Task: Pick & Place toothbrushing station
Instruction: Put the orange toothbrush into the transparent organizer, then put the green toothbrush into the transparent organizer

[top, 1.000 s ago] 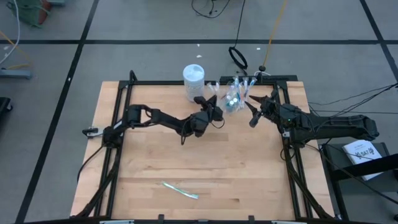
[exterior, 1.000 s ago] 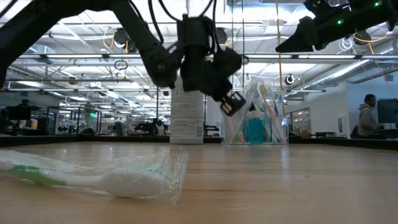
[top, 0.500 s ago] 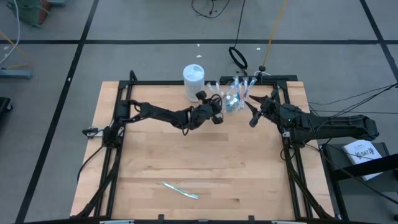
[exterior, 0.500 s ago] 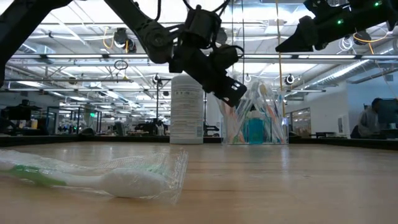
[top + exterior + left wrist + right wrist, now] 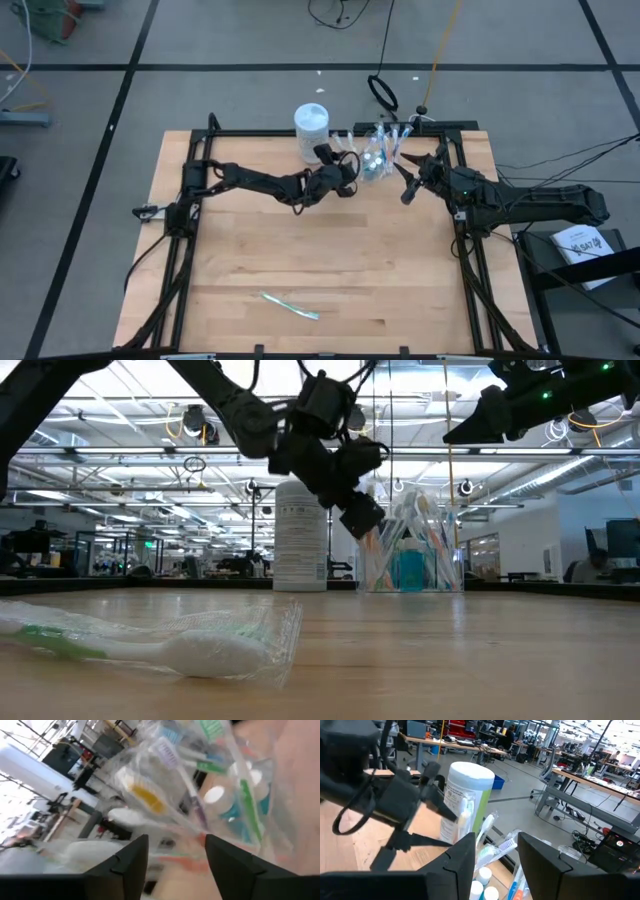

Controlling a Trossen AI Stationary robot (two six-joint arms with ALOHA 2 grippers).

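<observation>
The clear plastic cup (image 5: 376, 158) stands at the table's far edge and is crammed with wrapped toothbrushes (image 5: 200, 765) standing upright. My left gripper (image 5: 349, 172) hovers open just left of the cup, above the table; the wrappers fill its wrist view close ahead of its fingers (image 5: 131, 862). My right gripper (image 5: 403, 190) hangs open to the right of the cup, high above the table, with nothing between its fingers (image 5: 540, 865). One wrapped toothbrush (image 5: 290, 305) with a green accent lies flat near the table's near edge. My left gripper is open, level with the cup's upper part and pointing at it from the table's left. The wrapped toothbrushes (image 5: 175, 827) lie right before its fingertips. Whether a finger touches a wrapper, I cannot tell.
A white canister (image 5: 311, 128) with a printed label stands just left of the cup, behind my left gripper. A black frame (image 5: 330, 133) runs around the wooden table. The middle of the table (image 5: 320, 250) is bare wood.
My left gripper has opened and turned, staying beside the cup. Its arm has stretched out straighter. The right arm, the cup and the toothbrush lying on the table have kept still.
</observation>
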